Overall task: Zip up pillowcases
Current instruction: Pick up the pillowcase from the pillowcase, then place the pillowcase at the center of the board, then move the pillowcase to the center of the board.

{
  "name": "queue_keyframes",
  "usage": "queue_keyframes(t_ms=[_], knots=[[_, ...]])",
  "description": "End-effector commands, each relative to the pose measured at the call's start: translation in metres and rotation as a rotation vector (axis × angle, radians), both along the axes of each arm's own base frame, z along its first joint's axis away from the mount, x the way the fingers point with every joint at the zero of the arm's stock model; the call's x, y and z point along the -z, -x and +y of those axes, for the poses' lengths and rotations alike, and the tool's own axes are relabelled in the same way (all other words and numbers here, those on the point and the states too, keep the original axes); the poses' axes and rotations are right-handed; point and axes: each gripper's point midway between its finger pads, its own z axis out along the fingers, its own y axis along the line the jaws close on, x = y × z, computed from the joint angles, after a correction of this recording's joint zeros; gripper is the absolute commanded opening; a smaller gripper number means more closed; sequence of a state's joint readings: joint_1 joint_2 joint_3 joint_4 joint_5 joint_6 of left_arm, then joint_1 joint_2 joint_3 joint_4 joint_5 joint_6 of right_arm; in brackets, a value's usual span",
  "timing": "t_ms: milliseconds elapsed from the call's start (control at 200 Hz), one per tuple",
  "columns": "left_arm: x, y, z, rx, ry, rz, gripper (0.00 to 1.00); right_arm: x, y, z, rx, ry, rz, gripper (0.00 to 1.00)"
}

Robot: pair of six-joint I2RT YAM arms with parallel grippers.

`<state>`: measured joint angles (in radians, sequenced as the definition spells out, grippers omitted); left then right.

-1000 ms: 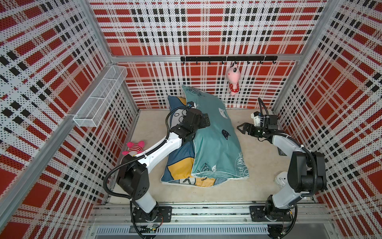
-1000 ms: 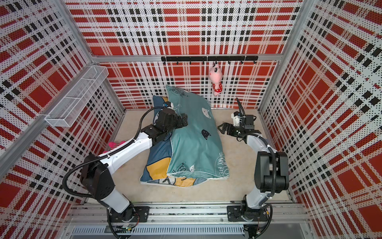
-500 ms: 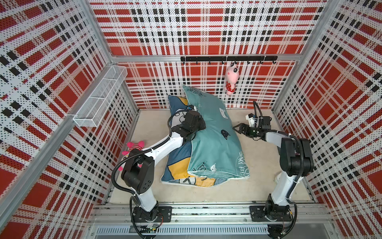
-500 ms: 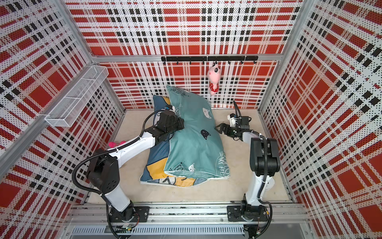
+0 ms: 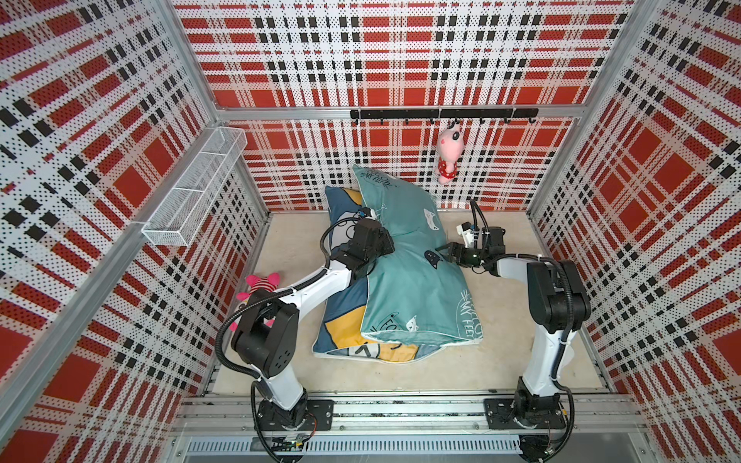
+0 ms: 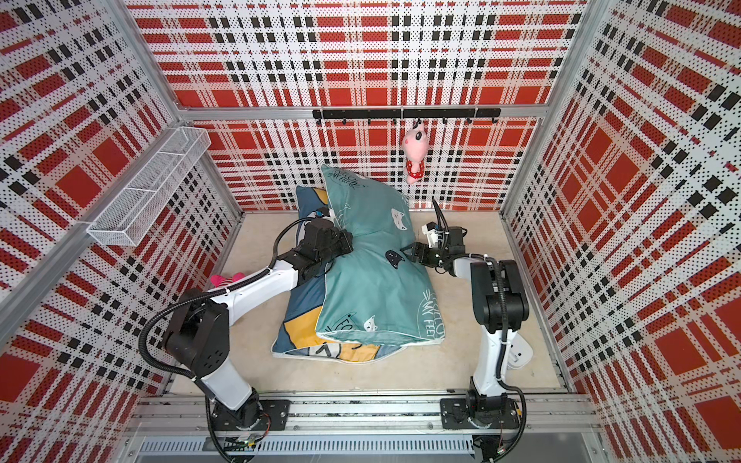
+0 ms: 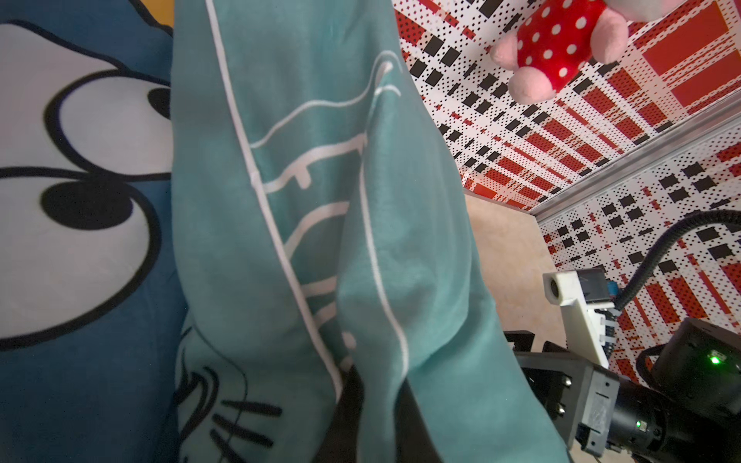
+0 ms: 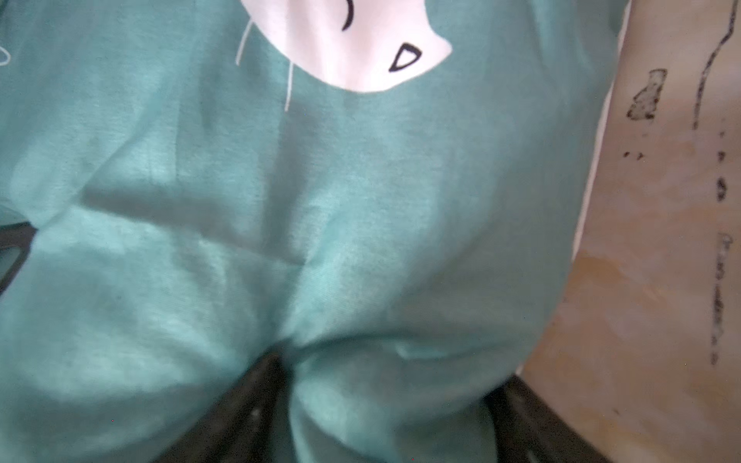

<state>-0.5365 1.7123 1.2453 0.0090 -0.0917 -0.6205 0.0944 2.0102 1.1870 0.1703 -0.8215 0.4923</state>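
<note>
The teal pillowcase [image 5: 417, 288] with cat faces lies slanted over the dark blue pillowcase [image 5: 341, 320], its far corner leaning on the back wall. My left gripper [image 5: 391, 245] is at its left edge. In the left wrist view that gripper [image 7: 377, 401] is shut on a thin fold of teal fabric beside the white piping. My right gripper [image 5: 443, 252] is at the pillow's right edge. In the right wrist view its jaws [image 8: 385, 401] stand partly closed on a thick bulge of teal fabric that touches both fingers. No zipper shows.
A pink plush [image 5: 448, 156] hangs from the black hook rail [image 5: 441, 113] on the back wall. A striped pink plush [image 5: 262, 282] lies on the floor by the left arm. A wire basket [image 5: 192, 188] is fixed to the left wall. Plaid walls close three sides.
The left gripper has closed on the teal fold. The right arm has reached left to the pillow's edge and its jaws have narrowed onto the fabric.
</note>
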Motion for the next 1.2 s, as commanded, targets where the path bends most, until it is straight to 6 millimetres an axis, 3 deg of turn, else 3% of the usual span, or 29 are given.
queue_keyframes(t_ms=[0,160,296,391,526,671,802,1007,1193], knots=[[0.004,0.011,-0.014,0.037,-0.041,0.009,0.00,-0.034,0.003,0.018,-0.050,-0.035,-0.076,0.35],[-0.034,0.020,-0.052,0.083,-0.023,-0.065,0.00,-0.078,0.004,0.004,0.001,0.019,-0.132,0.00],[-0.072,0.038,-0.101,0.146,-0.006,-0.142,0.00,-0.121,0.010,-0.026,0.081,0.097,-0.209,0.00],[-0.094,0.055,-0.143,0.207,0.009,-0.187,0.00,-0.148,0.017,-0.058,0.152,0.112,-0.240,0.00],[-0.103,0.079,-0.209,0.311,0.040,-0.211,0.00,-0.164,0.026,-0.108,0.238,0.143,-0.222,0.00],[-0.074,0.087,-0.267,0.399,0.083,-0.162,0.00,-0.150,0.029,-0.148,0.283,0.197,-0.150,0.00],[-0.030,0.073,-0.285,0.387,0.081,-0.106,0.00,-0.129,0.025,-0.158,0.270,0.239,-0.123,0.00],[0.042,0.034,-0.264,0.272,0.052,-0.015,0.00,-0.094,0.010,-0.151,0.241,0.235,-0.103,0.00],[0.090,0.008,-0.215,0.148,0.015,0.054,0.00,-0.059,0.000,-0.109,0.175,0.281,-0.052,0.00]])
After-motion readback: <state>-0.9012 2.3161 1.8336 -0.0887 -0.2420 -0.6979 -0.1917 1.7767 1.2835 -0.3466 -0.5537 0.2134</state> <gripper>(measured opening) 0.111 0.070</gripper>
